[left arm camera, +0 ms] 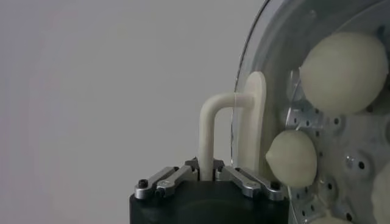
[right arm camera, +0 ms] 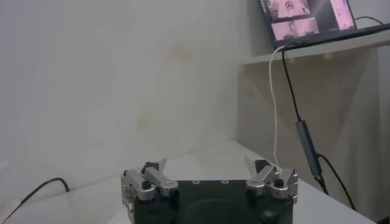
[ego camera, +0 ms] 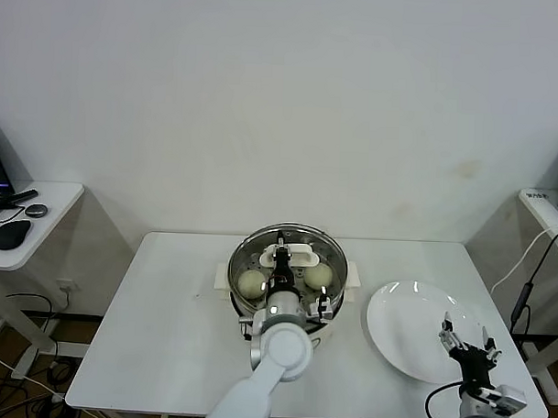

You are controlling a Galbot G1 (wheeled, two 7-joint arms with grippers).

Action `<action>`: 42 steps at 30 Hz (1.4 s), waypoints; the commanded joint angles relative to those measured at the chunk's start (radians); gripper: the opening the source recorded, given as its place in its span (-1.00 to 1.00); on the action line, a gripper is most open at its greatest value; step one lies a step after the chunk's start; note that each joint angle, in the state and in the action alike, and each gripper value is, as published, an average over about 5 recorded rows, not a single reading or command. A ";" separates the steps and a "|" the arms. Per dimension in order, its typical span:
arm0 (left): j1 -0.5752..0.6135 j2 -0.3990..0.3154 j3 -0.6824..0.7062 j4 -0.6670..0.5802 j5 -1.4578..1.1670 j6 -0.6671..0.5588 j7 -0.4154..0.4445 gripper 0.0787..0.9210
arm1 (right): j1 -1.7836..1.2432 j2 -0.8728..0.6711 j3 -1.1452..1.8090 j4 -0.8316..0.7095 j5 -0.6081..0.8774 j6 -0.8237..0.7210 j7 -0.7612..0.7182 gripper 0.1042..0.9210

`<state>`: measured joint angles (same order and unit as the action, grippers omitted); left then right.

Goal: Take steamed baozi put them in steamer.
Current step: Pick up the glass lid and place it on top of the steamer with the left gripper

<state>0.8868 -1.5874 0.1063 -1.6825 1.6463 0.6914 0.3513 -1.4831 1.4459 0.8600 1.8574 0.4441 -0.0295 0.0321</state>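
Note:
The steamer (ego camera: 335, 307) is a shiny steel pot on a cream-white base at the table's middle. The round glass lid (left arm camera: 244, 79) lies over it, and my left gripper (ego camera: 282, 262) is shut on the lid's cream handle (left arm camera: 208, 131). Two baozi (ego camera: 251, 282) (ego camera: 318, 275) show through the glass in the head view. In the left wrist view, my left gripper (left arm camera: 206, 169) clamps the handle's post, and baozi (left arm camera: 344, 73) (left arm camera: 292, 158) rest on the perforated tray (left arm camera: 347, 143). My right gripper (ego camera: 467, 342) is open and empty above the white plate's front right part.
The flat white plate (ego camera: 408, 328) lies right of the steamer. A side table (ego camera: 40, 219) with a mouse stands at the far left. A shelf with a hanging cable (ego camera: 524, 291) stands at the far right, and it shows in the right wrist view too (right arm camera: 304, 140).

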 commanded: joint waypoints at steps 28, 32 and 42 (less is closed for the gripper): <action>0.028 0.014 -0.001 -0.028 -0.021 -0.020 -0.048 -0.70 | -0.006 0.008 -0.005 0.003 -0.005 0.007 -0.001 0.76; 0.071 0.033 0.007 -0.121 -0.050 -0.030 -0.021 -0.46 | -0.005 0.009 -0.005 0.003 -0.007 0.006 0.000 0.76; 0.225 0.080 0.033 -0.288 -0.091 -0.037 -0.029 0.24 | -0.006 0.009 -0.008 0.002 -0.015 0.006 0.000 0.76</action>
<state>0.9857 -1.5355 0.1272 -1.8025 1.5940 0.6598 0.3257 -1.4888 1.4528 0.8553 1.8583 0.4325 -0.0236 0.0314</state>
